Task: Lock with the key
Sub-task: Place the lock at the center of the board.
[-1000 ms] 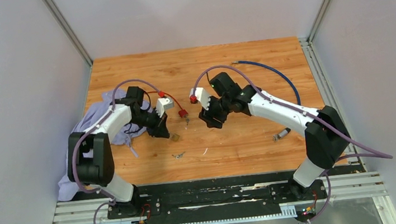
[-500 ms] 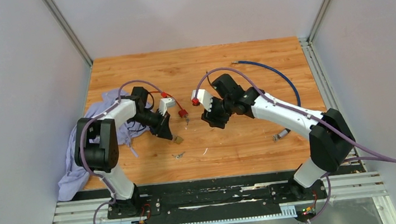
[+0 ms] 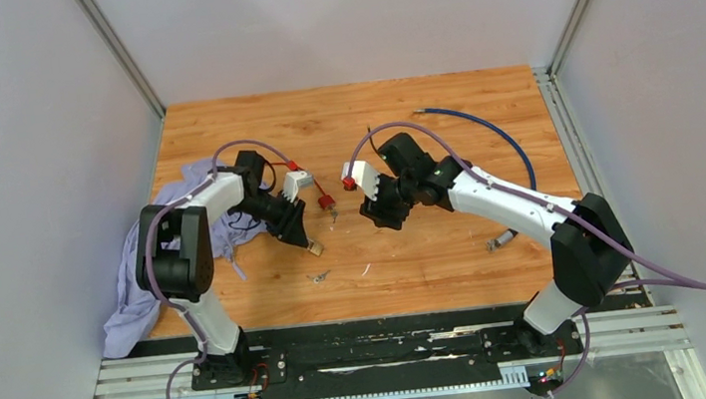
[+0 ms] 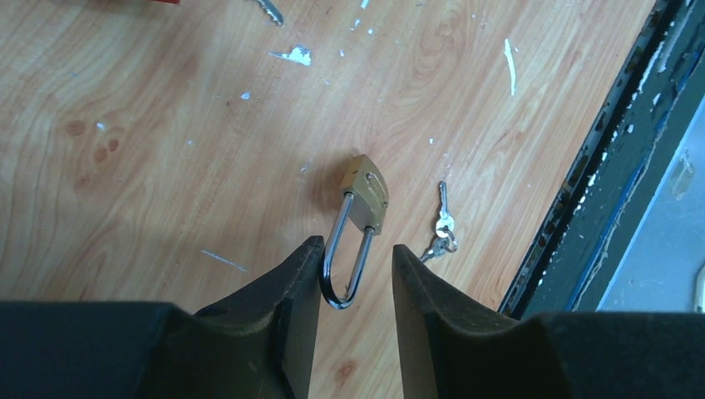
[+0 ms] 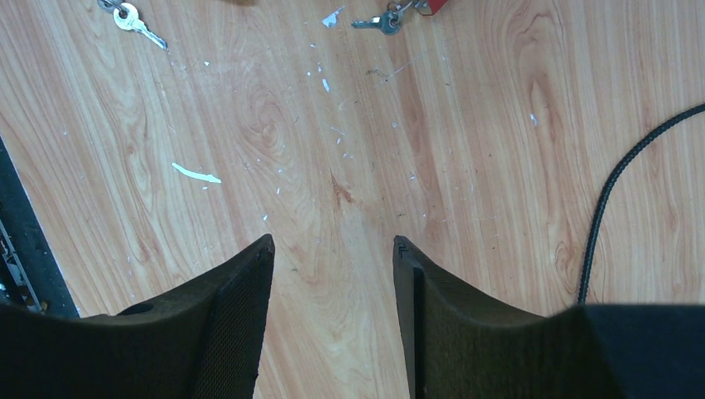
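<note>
Brass padlock (image 4: 366,195) on table (image 4: 125,125), shackle (image 4: 331,249) between parted left jaws, right jaws wide

Bright, even light; a soft shadow beside the padlock (image 4: 367,189); tabletop (image 4: 166,125) grain sharp.

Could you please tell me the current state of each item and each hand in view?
padlock: tilted up, no key in it.
left hand: open around the padlock's shackle, not gripping.
right hand: open, empty.
key ring: lying loose beside the padlock.
red-tagged key: lying loose, unused.
cloth: crumpled.
</note>
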You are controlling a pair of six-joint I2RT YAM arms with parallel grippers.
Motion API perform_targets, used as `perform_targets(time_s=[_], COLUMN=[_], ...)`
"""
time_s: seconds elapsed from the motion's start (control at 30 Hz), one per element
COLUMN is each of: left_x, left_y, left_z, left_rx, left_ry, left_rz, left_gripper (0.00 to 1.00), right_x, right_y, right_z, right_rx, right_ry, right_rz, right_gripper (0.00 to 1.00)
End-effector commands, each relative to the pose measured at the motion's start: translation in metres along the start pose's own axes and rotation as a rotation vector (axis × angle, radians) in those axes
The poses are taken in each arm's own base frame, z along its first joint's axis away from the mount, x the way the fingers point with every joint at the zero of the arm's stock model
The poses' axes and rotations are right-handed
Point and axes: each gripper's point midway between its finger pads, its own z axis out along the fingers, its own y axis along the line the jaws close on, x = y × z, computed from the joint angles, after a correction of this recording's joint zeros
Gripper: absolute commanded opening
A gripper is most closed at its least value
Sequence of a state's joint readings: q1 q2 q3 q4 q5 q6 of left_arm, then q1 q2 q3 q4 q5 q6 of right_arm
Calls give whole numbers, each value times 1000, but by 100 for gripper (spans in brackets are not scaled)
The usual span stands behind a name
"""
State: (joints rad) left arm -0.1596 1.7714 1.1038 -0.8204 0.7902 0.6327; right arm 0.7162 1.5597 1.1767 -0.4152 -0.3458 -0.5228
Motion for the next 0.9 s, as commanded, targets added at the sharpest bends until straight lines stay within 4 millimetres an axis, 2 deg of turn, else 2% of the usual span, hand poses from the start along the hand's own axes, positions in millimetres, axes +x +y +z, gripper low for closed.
perform_targets(time_s=[0.0, 0.2, 0.37, 0.67, 0.73, 0.77, 0.87], left_x=[-3, -3, -14, -56, -65, -70, -83], left_y=[10, 20, 28, 35, 38, 39, 39], left_z=[-1, -6, -19, -56, -64, -68, -79], left_rx=[-31, -81, -172, -377, -433, -456, -504], left_ry=[19, 38, 20, -135, -177, -198, -258], left_rz=[3, 9, 38, 136, 146, 155, 181], left_gripper=[42, 47, 52, 66, 70, 73, 86], right_x=[3, 3, 1, -9, -9, -10, -10], right_y=[-4, -5, -7, -17, -21, -23, -31], right_z=[-3, -3, -7, -23, -28, -30, -39], right_rx=[14, 19, 36, 99, 119, 128, 159], right_ry=[-6, -6, -10, -42, -47, -51, -60], right_rz=[-12, -16, -22, -17, -17, -16, -3], right_gripper=[54, 53, 54, 60, 62, 66, 69])
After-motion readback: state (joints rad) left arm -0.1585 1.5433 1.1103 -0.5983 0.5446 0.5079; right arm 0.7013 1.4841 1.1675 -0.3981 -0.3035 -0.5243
